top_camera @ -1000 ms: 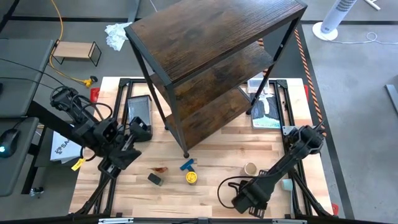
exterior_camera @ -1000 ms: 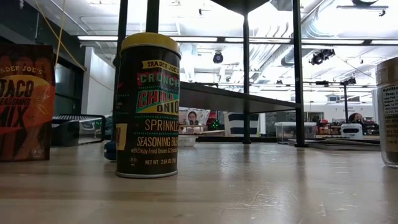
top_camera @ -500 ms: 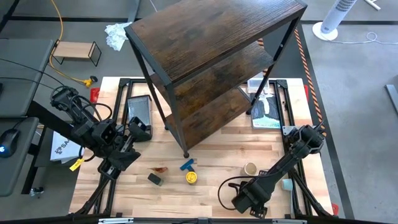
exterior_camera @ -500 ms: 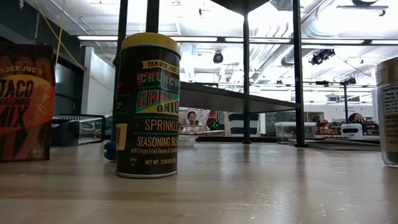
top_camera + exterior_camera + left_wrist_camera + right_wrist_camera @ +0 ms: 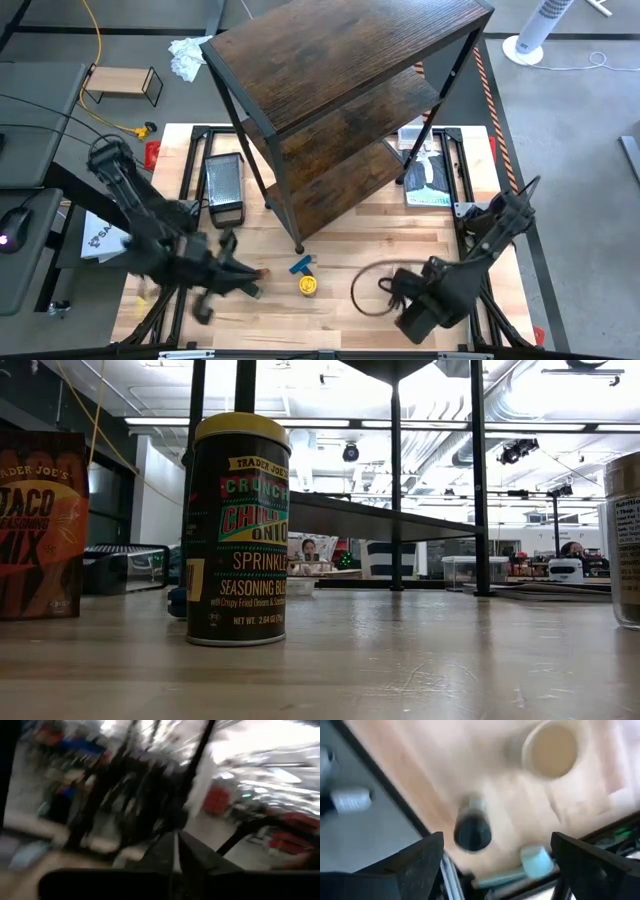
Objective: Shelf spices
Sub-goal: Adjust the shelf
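Left hand (image 5: 232, 283) closed low over table; right hand (image 5: 495, 857) spread wide.

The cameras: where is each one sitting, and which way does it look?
High view: above the table, looking straight down; shows both arms, the shelf and the yellow-lidded jar.
Low view: at table-top height, looking level across the table into the room; no arm shows.
Left wrist view: on the left arm, looking past the shut left gripper at the blurred room.
Right wrist view: on the right arm, looking down between the open right gripper fingers at the tan-lidded jar.
Shared: high and low views both show the yellow-lidded jar.
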Robot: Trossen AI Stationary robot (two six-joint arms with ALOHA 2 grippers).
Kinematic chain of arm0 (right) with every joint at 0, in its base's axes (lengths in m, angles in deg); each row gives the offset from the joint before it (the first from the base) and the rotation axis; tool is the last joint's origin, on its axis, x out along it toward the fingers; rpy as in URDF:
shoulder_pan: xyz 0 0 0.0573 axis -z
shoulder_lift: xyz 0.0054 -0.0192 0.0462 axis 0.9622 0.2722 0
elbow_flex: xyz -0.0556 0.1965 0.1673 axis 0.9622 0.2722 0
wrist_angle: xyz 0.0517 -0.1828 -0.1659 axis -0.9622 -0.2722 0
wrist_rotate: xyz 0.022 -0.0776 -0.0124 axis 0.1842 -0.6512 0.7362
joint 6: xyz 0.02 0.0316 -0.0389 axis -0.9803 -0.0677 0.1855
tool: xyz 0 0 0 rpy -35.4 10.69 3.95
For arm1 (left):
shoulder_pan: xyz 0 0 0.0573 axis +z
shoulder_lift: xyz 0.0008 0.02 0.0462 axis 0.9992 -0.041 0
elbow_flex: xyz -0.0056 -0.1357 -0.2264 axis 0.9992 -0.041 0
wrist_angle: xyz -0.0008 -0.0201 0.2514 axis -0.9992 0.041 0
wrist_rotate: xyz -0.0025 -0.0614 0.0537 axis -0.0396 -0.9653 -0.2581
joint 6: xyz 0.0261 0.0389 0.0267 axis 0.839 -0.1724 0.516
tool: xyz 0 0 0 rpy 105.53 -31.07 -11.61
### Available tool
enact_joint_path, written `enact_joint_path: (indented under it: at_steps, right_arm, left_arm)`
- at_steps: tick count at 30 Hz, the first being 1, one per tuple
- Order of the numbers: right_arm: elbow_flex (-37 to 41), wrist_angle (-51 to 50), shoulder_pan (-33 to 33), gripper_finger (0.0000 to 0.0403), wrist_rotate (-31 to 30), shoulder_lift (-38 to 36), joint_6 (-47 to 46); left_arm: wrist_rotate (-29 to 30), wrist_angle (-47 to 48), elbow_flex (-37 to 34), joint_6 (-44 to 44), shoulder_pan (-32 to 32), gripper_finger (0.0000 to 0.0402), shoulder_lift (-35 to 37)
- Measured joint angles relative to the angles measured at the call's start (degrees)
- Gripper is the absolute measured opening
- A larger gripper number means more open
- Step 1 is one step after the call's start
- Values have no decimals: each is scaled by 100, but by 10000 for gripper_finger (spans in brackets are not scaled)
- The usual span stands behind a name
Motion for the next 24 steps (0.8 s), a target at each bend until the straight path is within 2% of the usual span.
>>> enact_joint_path:
  at_steps: [4, 8, 12, 16, 24]
  right_arm:
    - [-286, 30, 107, 361, -1115, -185, -886]
    - [-459, 52, 331, 361, -1641, -213, -1108]
    - [-481, 232, 544, 361, -1851, -219, -1104]
    - [-481, 425, 689, 361, -1995, -219, -1002]
    - [-481, 692, 782, 361, -2092, -217, -796]
  left_arm:
    - [379, -54, 0, -1421, 280, 5, -861]
    - [523, -623, -2, -2527, 676, 1, -1575]
    - [1294, -1049, -2, -3091, 985, 1, -1848]
    - [2249, -985, -2, -3645, 1236, 1, -1873]
    - [2594, -819, -2, -3842, 1655, 0, -1864]
